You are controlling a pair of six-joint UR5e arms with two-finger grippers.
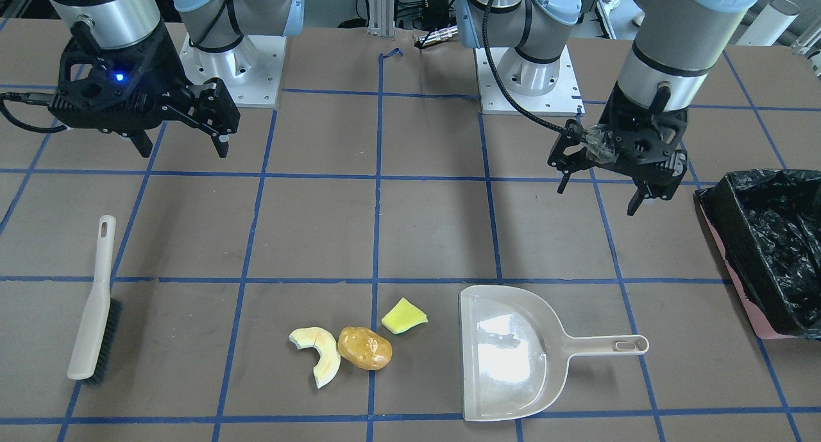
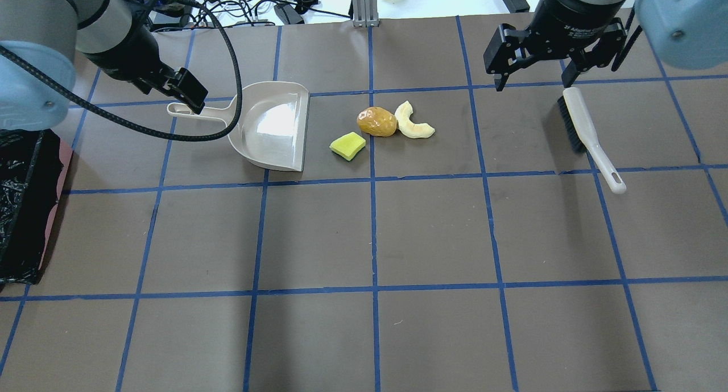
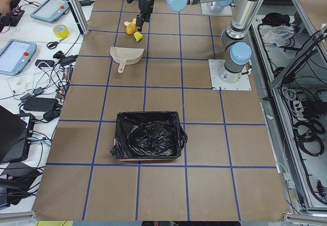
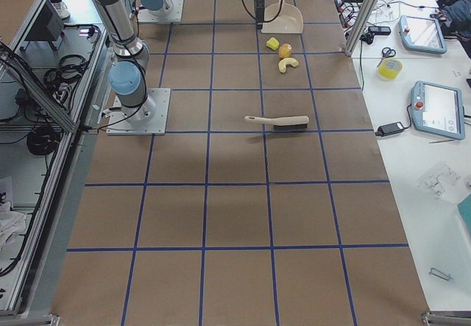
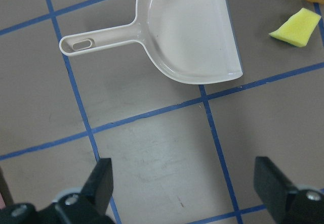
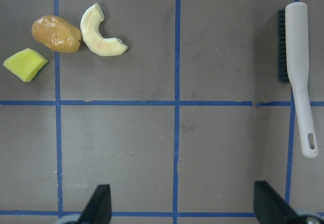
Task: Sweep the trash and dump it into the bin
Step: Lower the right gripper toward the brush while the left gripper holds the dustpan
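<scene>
The left gripper and right gripper are both held wide open above the table, nothing grasped. The trash is laid between them: rind slice, potato-like lump and sponge wedge. It is flanked by dustpan and brush. The bin is set beyond the left gripper, well apart from the trash.
</scene>
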